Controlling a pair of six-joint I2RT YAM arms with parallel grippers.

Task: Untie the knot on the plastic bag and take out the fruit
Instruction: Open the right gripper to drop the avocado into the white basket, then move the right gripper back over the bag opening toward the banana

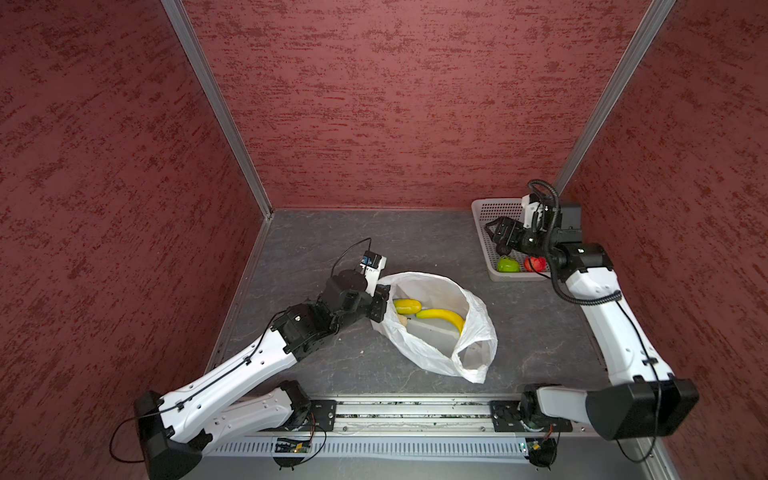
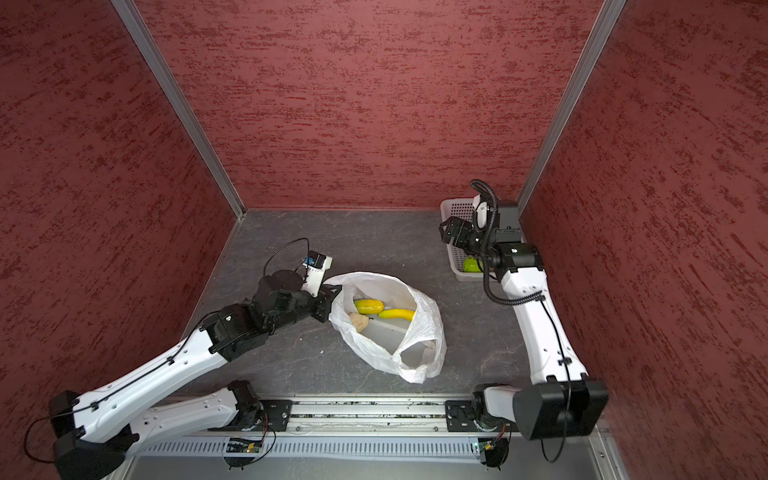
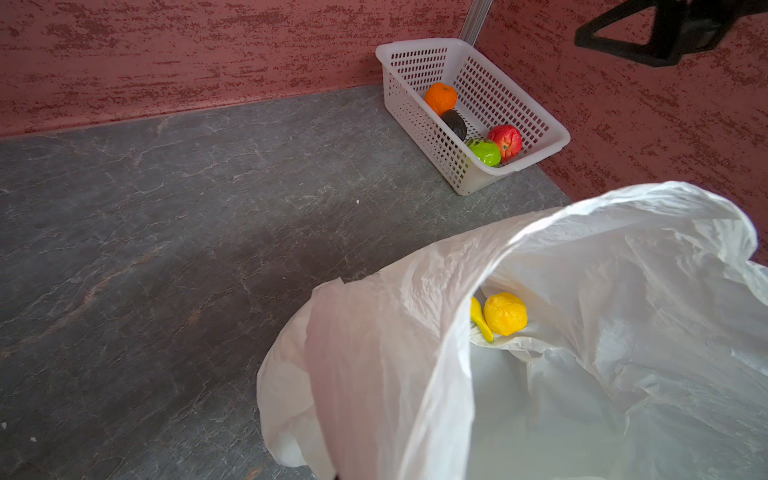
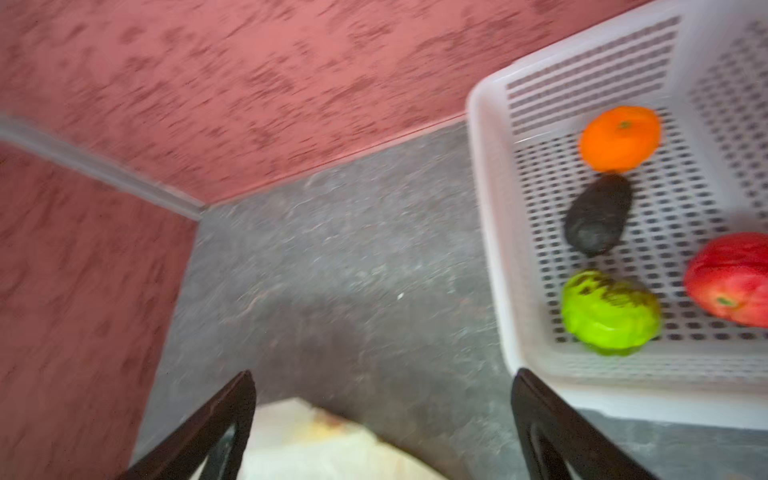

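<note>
Blurred all over in the right wrist view, with the red apple [image 4: 731, 278] cut off by the edge. In the left wrist view, only a small end of the banana [image 3: 482, 322] visible behind a fold of the bag [image 3: 395, 332].

White shells [image 1: 232, 374], black joints [image 1: 307, 328], coiled black cable [image 1: 582, 300], seemingly triangular fingers [image 4: 243, 399]

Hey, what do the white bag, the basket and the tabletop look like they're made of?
The plastic bag: thin translucent plastic film, slightly glossy; it crinkles and light passes through. The basket: rigid white moulded plastic, satin finish, with perforated walls. The tabletop: dark grey, matt, pale veins like slate; real stone or printed laminate, I cannot tell.
</note>
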